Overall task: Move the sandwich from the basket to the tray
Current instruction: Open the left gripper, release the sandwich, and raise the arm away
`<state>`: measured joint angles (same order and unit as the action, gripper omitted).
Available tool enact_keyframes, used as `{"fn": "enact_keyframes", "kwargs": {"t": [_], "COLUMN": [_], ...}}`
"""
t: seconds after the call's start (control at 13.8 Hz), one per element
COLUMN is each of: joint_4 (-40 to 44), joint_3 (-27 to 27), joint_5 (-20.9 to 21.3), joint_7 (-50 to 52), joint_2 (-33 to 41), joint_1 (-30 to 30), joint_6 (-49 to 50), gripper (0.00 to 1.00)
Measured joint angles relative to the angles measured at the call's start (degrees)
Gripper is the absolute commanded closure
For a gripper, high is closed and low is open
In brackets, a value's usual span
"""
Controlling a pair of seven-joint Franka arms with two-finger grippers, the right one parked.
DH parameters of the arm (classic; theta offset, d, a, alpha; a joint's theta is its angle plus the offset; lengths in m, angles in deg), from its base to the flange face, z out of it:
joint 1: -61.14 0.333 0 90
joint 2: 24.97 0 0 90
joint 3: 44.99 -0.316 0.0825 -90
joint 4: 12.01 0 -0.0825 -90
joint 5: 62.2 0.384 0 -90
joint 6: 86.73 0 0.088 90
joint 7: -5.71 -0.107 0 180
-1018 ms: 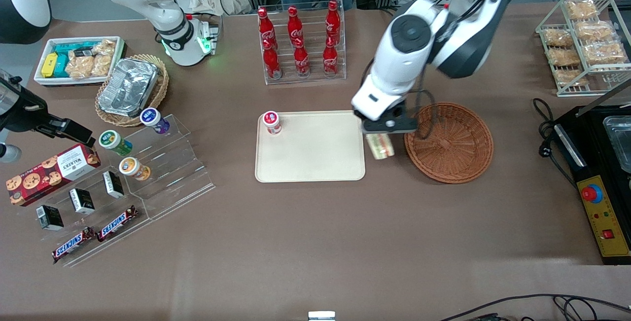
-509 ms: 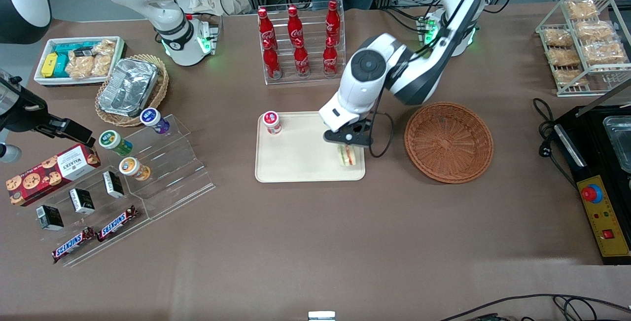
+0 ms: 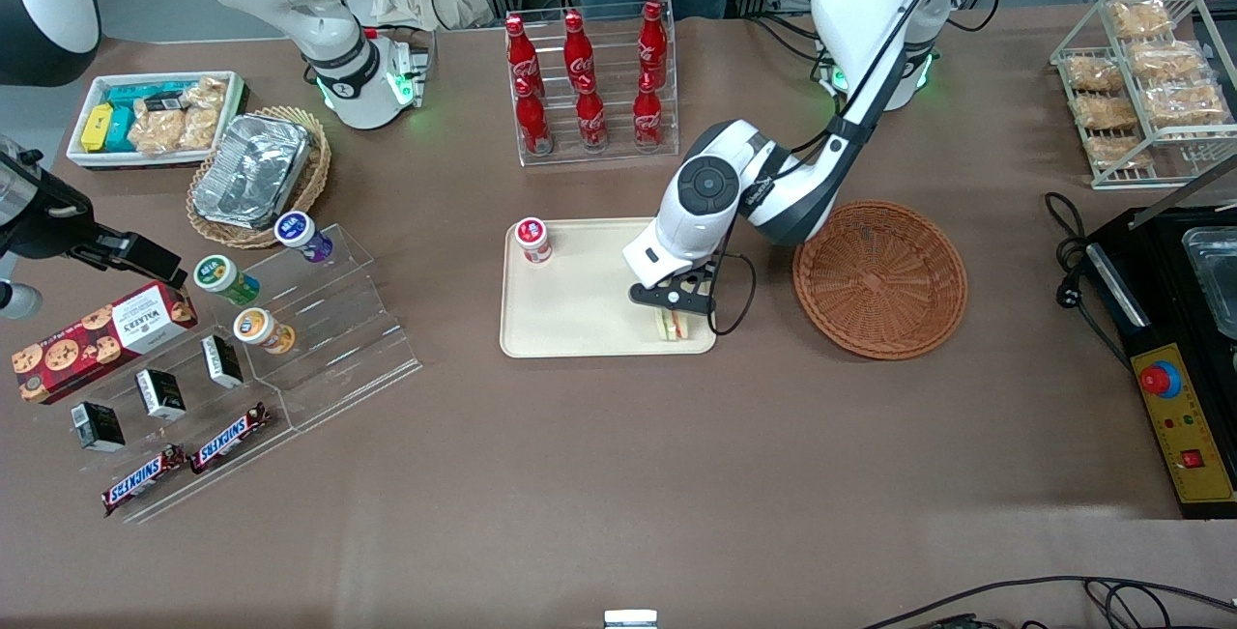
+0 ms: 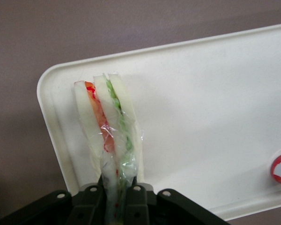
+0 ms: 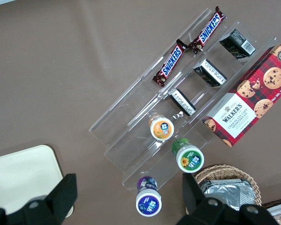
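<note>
With the basket (image 3: 879, 279) empty, the gripper (image 3: 674, 312) pinches the wrapped sandwich (image 4: 108, 126) low over the tray (image 3: 580, 310), at the corner nearest the front camera and basket, so next it likely needs only to lower and let go.
</note>
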<state>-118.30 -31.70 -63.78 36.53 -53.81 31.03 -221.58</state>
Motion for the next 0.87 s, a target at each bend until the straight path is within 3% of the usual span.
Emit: {"fn": "enact_keyframes", "kwargs": {"t": [0.29, 0.51, 0.87], "joint_4": [-0.1, 1.8, 3.0], "joint_3": [-1.6, -3.7, -4.4], "joint_5": [0.0, 0.1, 0.8], "joint_7": [0.2, 0.0, -13.2], "joint_2": [1.3, 7.7, 24.3], "joint_1": [0.7, 3.2, 16.3], "joint_6": [0.7, 10.8, 27.4], "gripper": [0.0, 0.01, 0.01]}}
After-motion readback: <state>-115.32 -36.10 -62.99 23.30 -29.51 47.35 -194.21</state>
